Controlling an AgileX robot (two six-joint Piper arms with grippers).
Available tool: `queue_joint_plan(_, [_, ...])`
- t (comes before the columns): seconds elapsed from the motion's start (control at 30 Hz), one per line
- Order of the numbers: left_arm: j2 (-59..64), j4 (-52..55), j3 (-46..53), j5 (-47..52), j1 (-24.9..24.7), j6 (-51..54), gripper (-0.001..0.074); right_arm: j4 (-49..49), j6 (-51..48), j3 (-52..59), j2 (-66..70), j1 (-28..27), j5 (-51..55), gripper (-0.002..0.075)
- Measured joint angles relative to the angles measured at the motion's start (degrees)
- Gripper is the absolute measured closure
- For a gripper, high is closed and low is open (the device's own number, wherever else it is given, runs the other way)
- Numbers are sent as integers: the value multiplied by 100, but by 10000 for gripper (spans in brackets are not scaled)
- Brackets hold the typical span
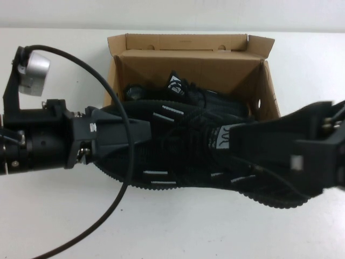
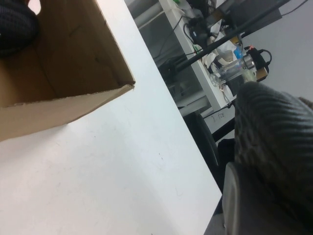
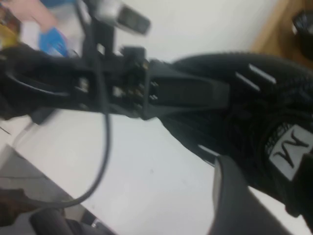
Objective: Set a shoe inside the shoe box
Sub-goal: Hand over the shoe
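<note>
A black knit shoe (image 1: 178,145) with white dashes hangs lengthwise just in front of the brown cardboard shoe box (image 1: 188,59). My left gripper (image 1: 145,132) is shut on its toe end; in the left wrist view the knit shoe (image 2: 274,127) lies against one finger (image 2: 237,205). My right gripper (image 1: 232,154) sits around the heel end, by the white tongue label (image 3: 288,147). A second black shoe (image 1: 178,86) lies inside the box, whose flap lid stands open at the back.
The left arm's black cable (image 1: 116,178) loops over the white table (image 1: 172,232) in front of the shoe. Its wrist camera (image 1: 32,67) stands at the far left. The table edge, with shelves and clutter (image 2: 230,58) beyond, shows in the left wrist view.
</note>
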Motion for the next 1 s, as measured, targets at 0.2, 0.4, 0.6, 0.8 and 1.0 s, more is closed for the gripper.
queue_joint_plan(0.2, [10,0,0,-27,0,275,599,0,330,0,327,0,250,387])
queue_joint_plan(0.4, [10,0,0,-41,0,619,599,0,775,0,476,0,355,258])
queue_joint_plan(0.6, [10,-101,0,-41,0,861,599,-147,1260,0,484,0,407,255])
queue_joint_plan(0.8, [10,-161,0,-15,0,965,599,-395,1428,0,470,0,924,256])
queue_joint_plan(1.0, [10,-161,0,66,0,986,600,-454,1451,0,408,0,975,257])
